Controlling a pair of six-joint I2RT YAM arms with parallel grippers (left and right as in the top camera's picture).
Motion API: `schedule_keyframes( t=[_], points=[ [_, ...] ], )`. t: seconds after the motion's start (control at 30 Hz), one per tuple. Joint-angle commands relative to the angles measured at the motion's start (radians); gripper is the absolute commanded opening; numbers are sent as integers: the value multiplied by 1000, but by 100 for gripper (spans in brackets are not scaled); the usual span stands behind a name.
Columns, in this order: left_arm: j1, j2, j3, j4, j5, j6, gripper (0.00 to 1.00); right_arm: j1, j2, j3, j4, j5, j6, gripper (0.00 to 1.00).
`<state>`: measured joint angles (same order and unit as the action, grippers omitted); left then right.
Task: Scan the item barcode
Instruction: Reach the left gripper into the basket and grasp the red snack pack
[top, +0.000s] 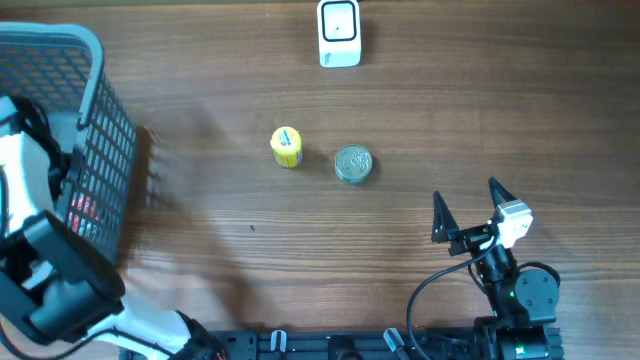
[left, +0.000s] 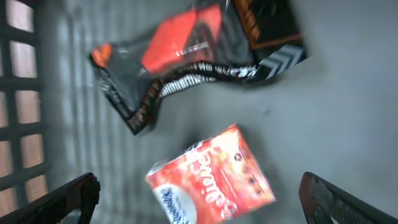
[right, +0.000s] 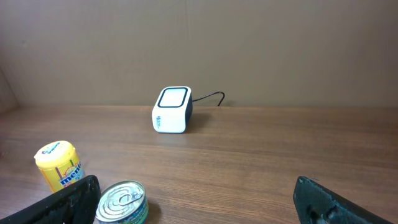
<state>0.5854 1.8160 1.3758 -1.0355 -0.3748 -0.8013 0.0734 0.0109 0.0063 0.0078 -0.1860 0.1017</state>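
Pick-up stage here: the left arm hangs over the basket (top: 100, 130), left fingers (left: 74, 196) spread wide either side of the red packet (left: 211, 180) lying flat on the basket floor, just below a crumpled black wrapper (left: 186, 62). Nothing is gripped yet. The packet sits skewed, one corner aimed up the wrist view, its print running upper left to lower right; its long axis probably crosses that. Next: drop, twist to square across it, then pinch. The right fingers (top: 440, 215) are spread and idle, and the scanner (top: 339, 33) waits across the table (top: 220, 260).
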Motion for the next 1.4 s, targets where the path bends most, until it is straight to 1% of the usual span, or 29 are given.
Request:
schedule_keyframes(
  t=[0.0,0.2,0.43,0.53,0.57,0.63,0.7,0.77,0.87,0.9,0.93,1.2,1.37],
  points=[
    [6,35,-71,49,12,16,100,6,-6,-1,5,6,10,100],
    [6,37,-157,148,17,16,100,6,-6,-1,5,6,10,100],
    [6,38,-292,304,99,16,100,6,-6,-1,5,6,9,100],
    [6,38,-312,322,103,16,100,6,-6,-1,5,6,10,100],
    [6,38,-312,322,103,15,98,6,-6,-1,5,6,10,100],
    [6,37,-312,322,103,16,89,6,-6,-1,5,6,10,100],
    [6,37,-312,324,103,16,85,6,-6,-1,5,6,10,100],
    [6,37,-303,324,122,16,79,6,-6,-1,5,6,9,100],
    [6,27,-266,303,167,16,75,6,-6,-1,5,6,10,100],
    [6,17,-247,290,179,16,71,6,-6,-1,5,6,9,100],
    [6,10,-233,280,185,16,69,6,-6,-1,5,6,9,100],
    [6,-95,-97,193,188,17,69,6,-6,-1,5,6,10,100],
    [6,-207,17,171,188,62,69,6,-6,-1,5,6,10,100]
  ],
)
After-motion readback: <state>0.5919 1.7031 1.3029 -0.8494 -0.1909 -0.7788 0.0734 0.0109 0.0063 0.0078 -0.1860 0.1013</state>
